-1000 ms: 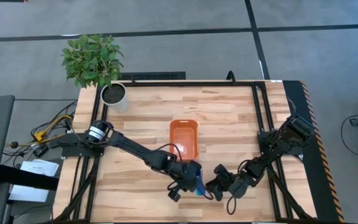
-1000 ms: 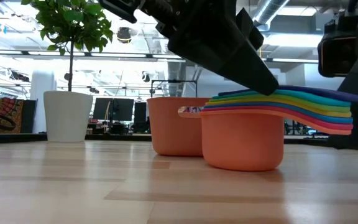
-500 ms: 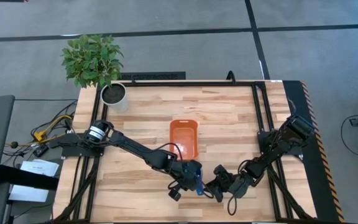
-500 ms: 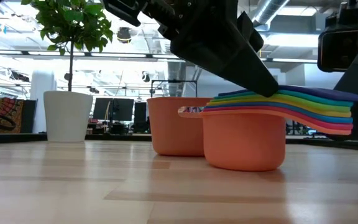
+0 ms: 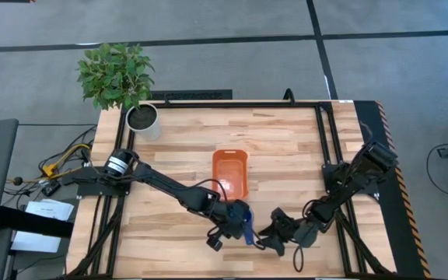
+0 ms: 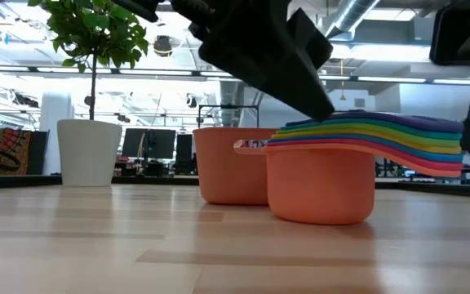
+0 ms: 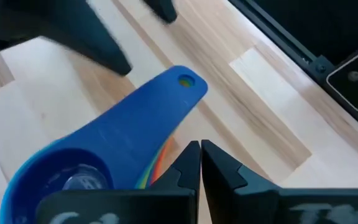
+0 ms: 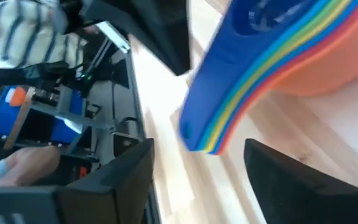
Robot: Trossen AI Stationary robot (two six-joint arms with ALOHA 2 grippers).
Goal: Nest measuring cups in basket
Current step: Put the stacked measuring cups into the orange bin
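From overhead I only see the blue top of the measuring cups (image 5: 246,226), near the table's (image 5: 286,140) front edge; low view shows the nested rainbow stack, handles pointing right. Left gripper (image 7: 200,163) pressed together on the rim. Right gripper (image 8: 191,180) spread wide, straddling the handle ends. Basket (image 5: 230,172) just behind.

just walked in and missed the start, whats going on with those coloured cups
The measuring cups are nested in one rainbow stack, standing on the table in front of the orange basket, not in it. The left claw is shut, right at the stack beside the blue top cup's handle. The right claw is open at the handle ends, with no grip on them. The stack has not yet gone into the basket.
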